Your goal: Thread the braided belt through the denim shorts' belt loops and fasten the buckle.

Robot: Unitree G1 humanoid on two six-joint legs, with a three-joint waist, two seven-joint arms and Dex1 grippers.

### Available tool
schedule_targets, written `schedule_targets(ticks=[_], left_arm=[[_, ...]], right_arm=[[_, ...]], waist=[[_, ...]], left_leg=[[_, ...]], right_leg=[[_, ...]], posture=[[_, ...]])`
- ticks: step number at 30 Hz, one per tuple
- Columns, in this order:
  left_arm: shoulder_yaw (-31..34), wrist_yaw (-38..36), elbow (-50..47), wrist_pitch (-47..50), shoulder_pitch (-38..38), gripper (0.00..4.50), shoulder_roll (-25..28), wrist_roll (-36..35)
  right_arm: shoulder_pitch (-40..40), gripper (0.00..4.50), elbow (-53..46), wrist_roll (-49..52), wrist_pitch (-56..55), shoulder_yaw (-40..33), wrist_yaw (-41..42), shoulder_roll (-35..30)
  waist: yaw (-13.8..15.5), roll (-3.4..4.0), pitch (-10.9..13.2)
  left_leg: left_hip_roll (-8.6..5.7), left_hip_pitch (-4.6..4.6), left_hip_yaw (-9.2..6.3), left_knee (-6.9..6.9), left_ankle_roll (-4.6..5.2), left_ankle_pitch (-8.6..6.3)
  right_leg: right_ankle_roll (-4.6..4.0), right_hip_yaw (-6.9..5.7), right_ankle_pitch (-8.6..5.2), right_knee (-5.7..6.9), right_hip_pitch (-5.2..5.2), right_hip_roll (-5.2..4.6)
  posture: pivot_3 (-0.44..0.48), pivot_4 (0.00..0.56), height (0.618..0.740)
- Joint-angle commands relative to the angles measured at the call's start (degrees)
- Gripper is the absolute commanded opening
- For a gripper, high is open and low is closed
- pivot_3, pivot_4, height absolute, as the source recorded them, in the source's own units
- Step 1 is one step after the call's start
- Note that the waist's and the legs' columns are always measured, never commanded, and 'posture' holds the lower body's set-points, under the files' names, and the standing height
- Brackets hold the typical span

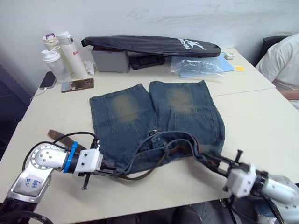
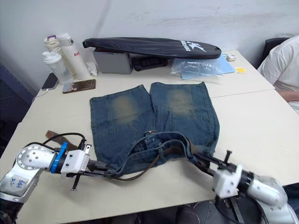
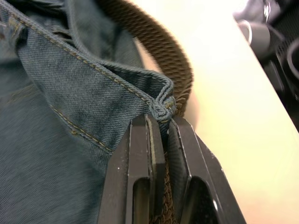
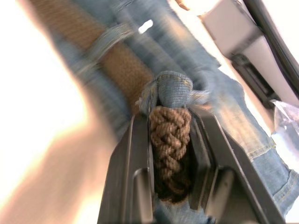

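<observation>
Left wrist view: left gripper pinches faded blue denim shorts waistband beside brown braided belt; right gripper clamps the belt.

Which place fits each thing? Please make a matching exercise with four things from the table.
Things:
1. shorts
2. black bag
3. phone
4. bottles

Places:
A. far left corner of the table
B. flat, just in front of the bottles
C. middle of the table, waistband toward the robot
D. along the far edge, on top of a grey box

Pairs: 1-C, 2-D, 3-B, 4-A
</observation>
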Motion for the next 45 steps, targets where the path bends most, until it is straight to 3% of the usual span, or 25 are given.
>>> schedule_targets(ticks=[1,8,10,11,14,16,17,18,20,21,24,29,37,39,42,45], left_arm=[[1.6,-1.7,0.2,-12.4,7.1,0.00,1.0,3.1],[0.8,-1.4,5.5,-20.0,10.1,0.00,2.7,6.1],[0.6,-0.8,7.0,-19.5,10.1,0.00,3.1,6.0],[0.7,-0.6,7.7,-18.8,9.8,0.48,3.3,5.4],[0.8,-1.3,9.6,-17.0,8.9,1.77,4.3,3.1],[1.8,-1.8,9.6,-8.8,8.9,2.90,5.5,-1.6],[2.6,-1.6,9.6,-3.8,8.6,3.14,5.9,-4.4],[3.2,-1.7,9.6,0.1,8.5,3.67,6.5,-6.5],[4.0,-2.2,9.1,7.2,9.1,4.32,8.0,-10.1],[4.6,-2.4,8.4,11.5,9.6,4.43,8.7,-12.2],[6.5,-5.0,6.3,27.2,11.5,4.43,12.7,-20.9],[10.5,-6.0,9.2,38.9,8.7,4.43,15.0,-25.9],[13.3,-0.7,13.2,52.3,-6.3,4.43,10.9,-32.0],[12.5,3.7,12.9,54.5,-12.0,4.43,8.2,-32.6],[10.5,9.4,10.7,57.1,-18.0,4.43,4.5,-31.6],[8.4,13.7,7.5,58.3,-21.9,4.43,1.4,-30.8]], right_arm=[[1.9,0.46,11.8,-7.1,-17.3,-2.9,-4.3,-0.6],[-0.8,0.46,30.0,-14.3,-28.4,-4.6,-11.0,-4.7],[-1.8,1.47,33.7,-15.7,-29.5,-4.6,-13.0,-6.0],[-2.4,1.66,35.4,-16.5,-30.0,-4.8,-14.0,-6.5],[-3.5,2.91,39.9,-18.6,-30.5,-5.1,-17.2,-8.2],[-3.4,4.02,42.7,-19.5,-30.5,-5.2,-19.4,-9.7],[-3.4,4.26,43.9,-19.3,-30.4,-5.1,-20.5,-10.3],[-3.2,4.50,44.5,-19.1,-30.3,-4.9,-21.5,-10.9],[-3.1,4.50,44.7,-18.7,-29.9,-4.8,-23.1,-11.6],[-3.2,4.50,44.8,-18.6,-29.5,-4.8,-24.1,-11.9],[-2.7,4.50,45.9,-19.5,-28.7,-5.8,-27.0,-12.8],[-0.8,4.50,48.8,-21.7,-26.7,-7.0,-32.4,-15.6],[-3.9,4.50,48.9,-14.3,-19.3,-7.0,-37.2,-18.9],[-5.5,4.50,40.1,-3.2,-13.1,-4.4,-33.3,-19.6],[-4.4,4.50,22.8,13.8,2.3,0.1,-23.4,-20.3],[-3.4,4.50,5.6,24.5,19.5,1.8,-17.7,-21.8]], waist=[[0.0,-0.06,-0.1],[0.1,-0.01,-0.1],[0.1,-0.04,-0.2],[0.0,-0.10,-0.2],[0.0,-0.31,-0.5],[0.0,-0.36,-0.6],[0.0,-0.40,-0.8],[0.0,-0.43,-0.8],[-0.1,-0.47,-0.9],[-0.2,-0.44,-0.9],[-0.4,-0.45,-1.0],[-0.4,-0.38,-0.9],[-0.5,-0.42,-1.0],[-0.7,-0.48,-0.9],[-0.9,-0.56,-0.9],[-1.2,-0.62,-0.9]], left_leg=[[0.04,-0.08,0.01,0.10,-0.15,-0.09],[0.14,-0.04,0.09,0.25,-0.26,-0.21],[0.16,-0.07,0.26,0.32,-0.22,-0.23],[0.16,-0.07,0.30,0.35,-0.22,-0.23],[0.21,-0.09,0.32,0.54,-0.20,-0.23],[0.48,-0.11,0.31,0.75,0.14,-0.50],[0.54,-0.13,0.32,0.83,0.10,-0.53],[0.62,-0.13,0.37,0.98,0.10,-0.62],[0.63,-0.12,0.40,1.03,0.09,-0.78],[0.64,-0.12,0.41,1.02,0.05,-0.87],[0.58,-0.11,0.65,1.10,-0.01,-0.94],[0.47,-0.09,1.18,1.24,-0.04,-0.93],[0.36,-0.14,1.26,1.22,-0.29,-0.82],[0.26,-0.19,1.27,1.43,-0.31,-0.60],[0.25,-1.06,1.16,3.20,-0.20,0.24],[0.70,-1.21,1.00,2.97,0.32,0.53]], right_leg=[[-0.09,-0.03,-0.11,0.11,0.05,-0.01],[-0.42,-0.32,-0.51,0.26,0.08,-0.17],[-0.50,-0.36,-0.56,0.38,0.09,-0.24],[-0.53,-0.36,-0.57,0.40,0.10,-0.24],[-0.56,-0.37,-0.59,0.45,0.12,-0.25],[-0.70,-0.42,-0.66,0.62,0.14,-0.24],[-0.75,-0.42,-0.68,0.82,0.14,-0.24],[-0.84,-0.41,-0.71,0.91,0.14,-0.24],[-0.99,-0.39,-0.78,0.99,0.14,-0.25],[-1.10,-0.38,-0.83,0.99,0.12,-0.26],[-1.12,-0.34,-0.84,1.08,0.10,-0.27],[-1.29,-0.31,-0.94,1.24,0.06,-0.67],[-1.27,-0.19,-1.09,1.34,0.10,-0.82],[-1.11,0.08,-1.02,1.45,0.14,-0.91],[-0.82,1.26,-1.32,2.08,0.03,-0.97],[-0.49,1.80,-1.63,2.19,0.04,-0.71]], posture=[[0.000,0.150,0.622],[0.000,0.150,0.622],[0.000,0.150,0.622],[0.000,0.150,0.622],[0.000,0.150,0.622],[0.000,0.150,0.622],[0.000,0.150,0.622],[0.000,0.150,0.622],[0.000,0.150,0.622],[0.000,0.150,0.622],[0.000,0.150,0.622],[0.000,0.150,0.622],[0.000,0.150,0.622],[0.000,0.150,0.622],[0.000,0.150,0.622],[0.000,0.150,0.622]])
